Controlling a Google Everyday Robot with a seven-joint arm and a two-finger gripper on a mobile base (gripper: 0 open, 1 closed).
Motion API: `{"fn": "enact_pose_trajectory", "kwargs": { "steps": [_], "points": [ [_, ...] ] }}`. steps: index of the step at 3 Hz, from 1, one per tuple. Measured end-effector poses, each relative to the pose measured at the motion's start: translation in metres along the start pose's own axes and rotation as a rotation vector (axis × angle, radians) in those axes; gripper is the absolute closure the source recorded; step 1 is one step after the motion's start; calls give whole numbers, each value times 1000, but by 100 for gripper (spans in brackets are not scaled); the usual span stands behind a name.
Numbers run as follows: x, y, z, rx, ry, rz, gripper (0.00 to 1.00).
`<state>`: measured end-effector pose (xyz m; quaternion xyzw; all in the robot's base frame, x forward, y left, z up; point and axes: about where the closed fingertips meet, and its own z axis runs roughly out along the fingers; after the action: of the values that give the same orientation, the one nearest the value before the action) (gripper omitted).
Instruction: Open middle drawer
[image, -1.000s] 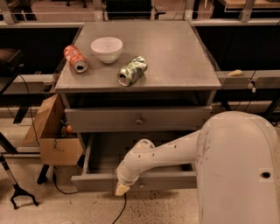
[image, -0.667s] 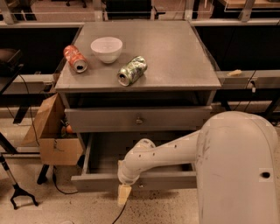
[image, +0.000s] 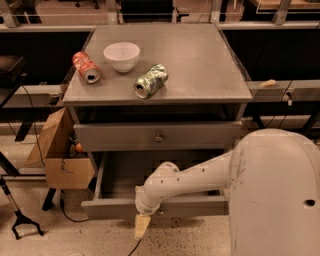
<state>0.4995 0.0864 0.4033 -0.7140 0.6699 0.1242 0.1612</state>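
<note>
The middle drawer (image: 120, 137) is the grey front with a small round knob (image: 159, 136), just under the cabinet top. It stands a little forward of the cabinet body. Below it the taller grey drawer (image: 190, 206) is pulled far out, and I see into its tray. My white arm (image: 200, 175) reaches left across that open drawer. My gripper (image: 141, 227) hangs with its tan tip pointing down, in front of and below the lower drawer's front, near the floor. It is well below the middle drawer's knob and left of it. It holds nothing that I can see.
On the cabinet top (image: 200, 60) stand a white bowl (image: 121, 55), a red can (image: 85, 66) on its side and a green can (image: 150, 80) on its side. A cardboard box (image: 60, 155) sits at the left by the drawers. A black cable (image: 65, 212) lies on the floor.
My gripper has hardly moved. The drawers and the things on top have not moved.
</note>
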Motion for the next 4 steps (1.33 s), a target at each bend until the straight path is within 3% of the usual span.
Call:
{"fn": "enact_pose_trajectory", "kwargs": {
  "steps": [1,3,4],
  "points": [
    [1,15,1,-5,-9,21,0],
    [1,21,-2,-14,-21,35,42],
    [1,21,-5,-18,-22,32,73]
  ]
}}
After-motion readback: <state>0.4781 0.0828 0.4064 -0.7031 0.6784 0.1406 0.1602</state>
